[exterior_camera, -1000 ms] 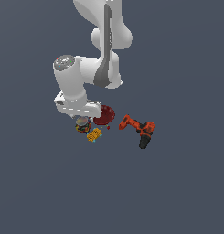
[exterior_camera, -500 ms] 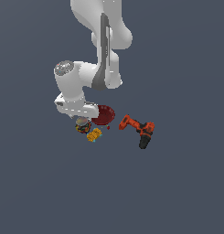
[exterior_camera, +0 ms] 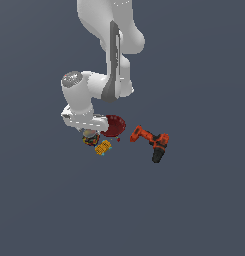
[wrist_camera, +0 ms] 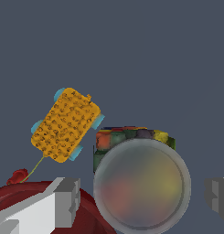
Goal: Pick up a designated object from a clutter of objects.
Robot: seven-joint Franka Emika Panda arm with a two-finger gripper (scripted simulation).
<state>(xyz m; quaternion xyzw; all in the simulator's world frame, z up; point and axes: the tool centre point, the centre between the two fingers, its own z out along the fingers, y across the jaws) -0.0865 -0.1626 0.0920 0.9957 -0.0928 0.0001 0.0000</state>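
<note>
1. Can (wrist_camera: 141, 183), squat with a pale top and multicoloured wrap, stands between the spread fingers (wrist_camera: 63, 201) of the pincer (wrist_camera: 143, 199), which is released and not touching it.
2. Red fluted bowl (exterior_camera: 114, 125) sits just beside the can; its contents cannot be told.
3. Yellow-orange block (wrist_camera: 65, 124) lies near; the drill (exterior_camera: 151, 142) lies apart.
4. Plain grey floor (exterior_camera: 194, 200); no writing legible.

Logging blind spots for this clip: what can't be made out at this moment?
- Can: its wrap is mostly hidden behind its own blurred top in the wrist view; the arm covers only part of the top in the exterior view.
- Red bowl: cut off by the wrist view's edge and a finger.
- Fingers: contact with the can unclear.
</note>
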